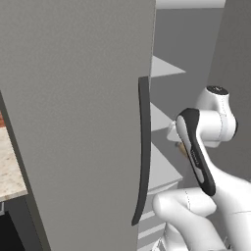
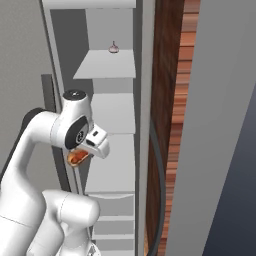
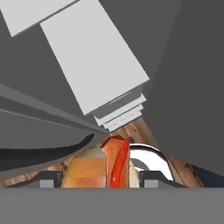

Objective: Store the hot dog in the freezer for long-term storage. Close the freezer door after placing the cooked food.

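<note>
The hot dog point(image 3: 103, 166), a tan-orange bun with a red sausage, sits between my gripper's point(image 3: 101, 177) fingertips, and the gripper is shut on it. In the right base view the hot dog point(image 2: 76, 157) shows under the hand, held in front of the left side of the open freezer point(image 2: 112, 112) at the height of its middle white shelves. From the left it is a small tan speck point(image 1: 181, 147) beside the wrist. The freezer door point(image 2: 215, 125) stands swung open on the right, its dark bar handle point(image 2: 158, 190) facing away from the opening.
The closed left-hand grey door point(image 1: 73, 122) with its dark handle point(image 1: 143, 147) stands close on the arm's left. A small pale item with a dark top point(image 2: 114, 48) rests on an upper shelf. White drawers point(image 2: 112, 220) lie below. A stone counter point(image 1: 10, 162) is far left.
</note>
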Motion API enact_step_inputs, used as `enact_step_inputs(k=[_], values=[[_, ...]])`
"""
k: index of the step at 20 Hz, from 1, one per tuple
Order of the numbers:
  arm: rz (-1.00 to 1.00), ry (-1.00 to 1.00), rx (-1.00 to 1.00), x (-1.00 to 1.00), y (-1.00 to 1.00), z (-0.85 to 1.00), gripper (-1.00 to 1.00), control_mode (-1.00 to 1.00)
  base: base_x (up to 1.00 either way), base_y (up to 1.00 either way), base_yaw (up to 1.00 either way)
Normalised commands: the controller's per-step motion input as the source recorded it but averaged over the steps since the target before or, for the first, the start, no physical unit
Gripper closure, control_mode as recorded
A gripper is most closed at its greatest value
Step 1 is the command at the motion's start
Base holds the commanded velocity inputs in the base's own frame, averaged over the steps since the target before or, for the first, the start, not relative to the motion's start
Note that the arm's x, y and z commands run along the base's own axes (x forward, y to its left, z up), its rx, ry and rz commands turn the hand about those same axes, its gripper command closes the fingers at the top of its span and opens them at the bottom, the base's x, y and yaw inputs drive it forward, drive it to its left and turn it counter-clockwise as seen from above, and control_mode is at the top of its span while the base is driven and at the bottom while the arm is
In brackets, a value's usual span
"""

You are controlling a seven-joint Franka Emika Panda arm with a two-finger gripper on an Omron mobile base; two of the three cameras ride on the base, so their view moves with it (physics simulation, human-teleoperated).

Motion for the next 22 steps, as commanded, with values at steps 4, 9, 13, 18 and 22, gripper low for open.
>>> enact_step_inputs(k=[4, 9, 13, 18, 22], values=[[0.15, -0.1, 0.0, 0.36, 0.0, 0.0, 1.0, -1.0, 0.0, 0.0, 0.0], [0.12, -0.11, 0.0, 0.54, -0.01, -0.05, 1.0, -1.0, 0.0, 0.0, 0.0], [0.06, -0.17, -0.03, 0.47, 0.0, -0.13, 1.0, -1.0, 0.0, 0.0, 0.0], [0.02, -0.17, -0.04, 0.45, 0.0, -0.1, 1.0, -1.0, 0.0, 0.0, 0.0], [0.0, -0.06, -0.03, 0.55, 0.0, -0.02, 1.0, -1.0, 0.0, 0.0, 0.0]])
